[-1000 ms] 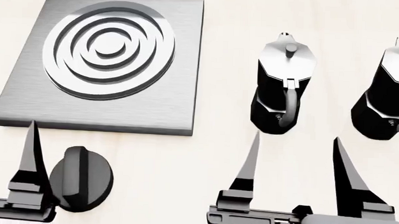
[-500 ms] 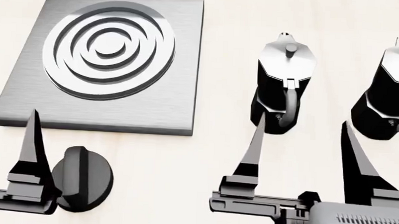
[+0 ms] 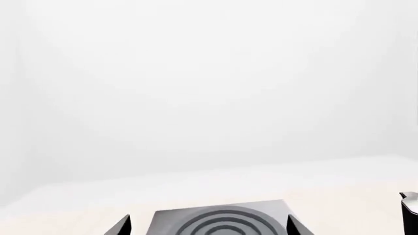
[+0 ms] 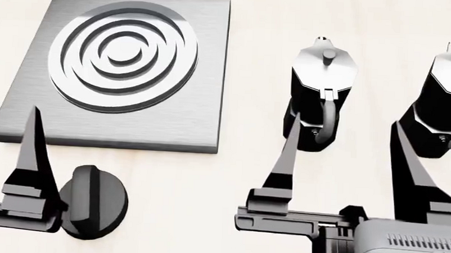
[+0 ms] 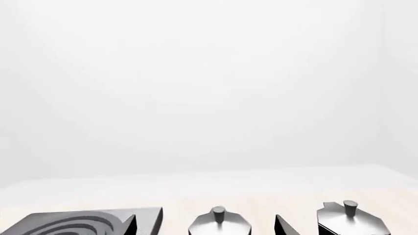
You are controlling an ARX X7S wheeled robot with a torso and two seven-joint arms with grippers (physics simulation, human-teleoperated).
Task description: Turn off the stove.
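One stove (image 4: 115, 72) lies flat on the pale table (image 4: 243, 59), a square plate of brushed grey metal with a big burner of concentric rings, just ahead of the left gripper (image 3: 207, 226). In the head view only one finger (image 4: 31, 153) of that gripper shows, its tip overlapping the stove's near edge; the left wrist view shows two fingertips set wide apart with the stove's ringed burner in the space between them, so the jaws stand open and hold nothing. A black round knob (image 4: 95, 202) with a raised bar sits on the table right beside that finger, on its inner side, close in front of the stove's near edge.

Off to the other side, the right gripper (image 4: 346, 143) is spread wide and empty. Two black-and-silver moka pots stand just ahead of it: the nearer moka pot (image 4: 322, 96) at its left fingertip (image 4: 291, 134), the farther moka pot (image 4: 435, 105) beyond its right one. Both pots are well apart from the stove.
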